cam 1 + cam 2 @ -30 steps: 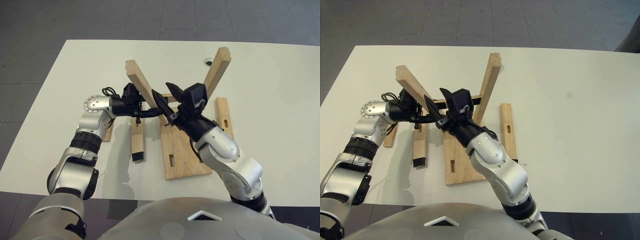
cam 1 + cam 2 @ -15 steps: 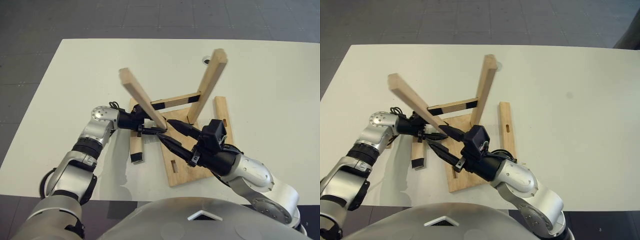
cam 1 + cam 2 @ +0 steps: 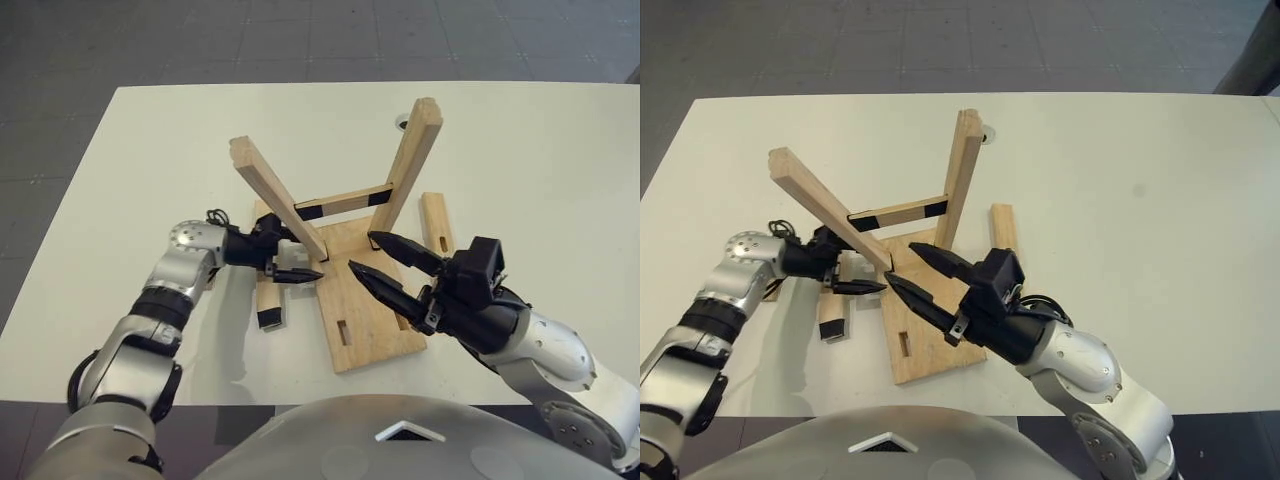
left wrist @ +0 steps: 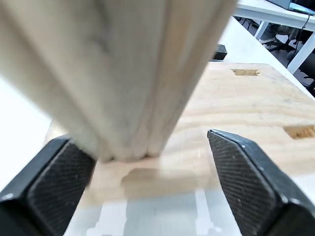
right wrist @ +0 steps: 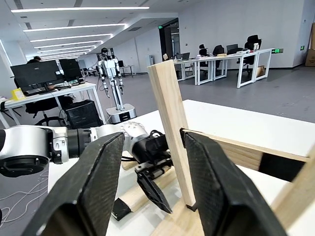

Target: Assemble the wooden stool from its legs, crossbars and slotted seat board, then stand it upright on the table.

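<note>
Stool pieces sit partly joined near the middle of the white table (image 3: 540, 170). Its slotted seat board (image 3: 375, 335) lies flat, and two legs rise from the board's far end with a crossbar (image 3: 345, 203) with black ends spanning between them. Reading the board as a clock face with 12 away from the robot, the left leg (image 3: 272, 195) leans out toward 10 o'clock, while the right leg (image 3: 410, 160) tilts slightly toward 1 o'clock. Three loose pieces lie flat on the table, among them a slotted bar (image 3: 436, 224) just beside the board at 2 o'clock, and a black-tipped bar (image 3: 270, 300) just beside it at 9 o'clock.

The left gripper (image 3: 308, 263) comes in from 9 o'clock, low at the foot of the left leg. Its claw is released: in the left wrist view the leg's foot stands between the two pads (image 4: 246, 182), close against one and well clear of the other. The right gripper (image 3: 361, 251) hangs above the board's middle, pointing toward 11 o'clock. Its claw is also released — fingers partly open and touching nothing, with the left leg framed between them in the right wrist view.
</note>
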Tool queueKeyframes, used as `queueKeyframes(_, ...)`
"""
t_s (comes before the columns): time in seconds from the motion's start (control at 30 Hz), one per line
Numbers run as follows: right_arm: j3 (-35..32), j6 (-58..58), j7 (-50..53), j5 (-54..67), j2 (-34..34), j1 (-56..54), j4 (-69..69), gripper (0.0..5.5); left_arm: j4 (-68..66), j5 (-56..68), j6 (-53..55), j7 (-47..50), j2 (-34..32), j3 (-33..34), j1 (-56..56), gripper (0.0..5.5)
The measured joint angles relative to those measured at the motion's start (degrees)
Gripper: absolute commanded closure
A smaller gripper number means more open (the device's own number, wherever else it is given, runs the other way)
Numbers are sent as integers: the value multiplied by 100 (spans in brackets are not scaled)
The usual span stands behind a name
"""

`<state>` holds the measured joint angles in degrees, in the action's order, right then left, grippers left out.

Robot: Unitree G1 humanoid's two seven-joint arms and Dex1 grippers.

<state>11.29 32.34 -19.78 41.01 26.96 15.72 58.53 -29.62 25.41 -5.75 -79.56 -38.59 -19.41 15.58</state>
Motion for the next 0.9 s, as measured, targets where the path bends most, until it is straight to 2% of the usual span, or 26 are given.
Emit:
queueKeyframes(0.13,-454,-135,-55,214,92,9,-9,328,1077,454,342,13,-652,981,-1306,146)
queueKeyframes(0.3,-733,-213,-39,321,98,-67,-72,328,2264,1061,646,480,-682,2168,-1694,146)
queueKeyframes(0.43,-982,-221,60,443,92,-230,-164,328,3108,1390,880,1554,-511,3162,-1822,146)
queueKeyframes(0.6,-1224,-210,346,751,80,-822,-261,328,4509,1698,1424,2979,-144,3666,-1766,146)
queueKeyframes(0.73,-1795,-4,1057,1097,102,-1866,-827,328,5356,2303,2221,4410,-126,4182,-1251,146)
queueKeyframes(0.9,-2000,566,1768,1215,241,-3403,-1669,328,6316,2986,3168,5744,-133,4045,-471,146)
